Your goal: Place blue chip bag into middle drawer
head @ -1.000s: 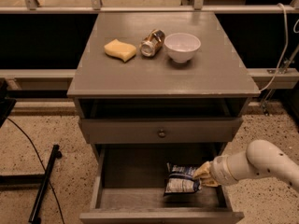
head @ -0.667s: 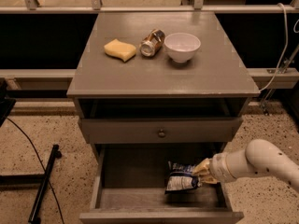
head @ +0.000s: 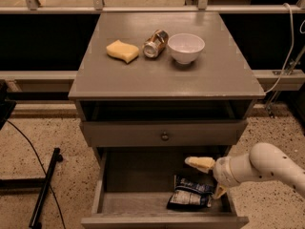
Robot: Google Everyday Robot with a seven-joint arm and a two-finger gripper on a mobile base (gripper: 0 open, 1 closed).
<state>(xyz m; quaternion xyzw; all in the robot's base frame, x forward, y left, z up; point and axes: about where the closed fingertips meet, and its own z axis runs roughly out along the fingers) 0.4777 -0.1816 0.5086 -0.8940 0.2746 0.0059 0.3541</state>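
The blue chip bag lies flat on the floor of the middle drawer, which is pulled out at the bottom of the cabinet; the bag is towards the drawer's right side. My gripper hangs inside the drawer just above and to the right of the bag. It is open, with one finger raised above the bag and the other down by the bag's right end. Nothing is held between them.
On the cabinet top are a yellow sponge, a metal can on its side and a white bowl. A shut drawer front with a round knob sits above the open drawer. A black stand is on the floor at left.
The gripper has opened and let go of the blue chip bag, which now rests on the drawer floor. The upper finger has lifted away from the bag.
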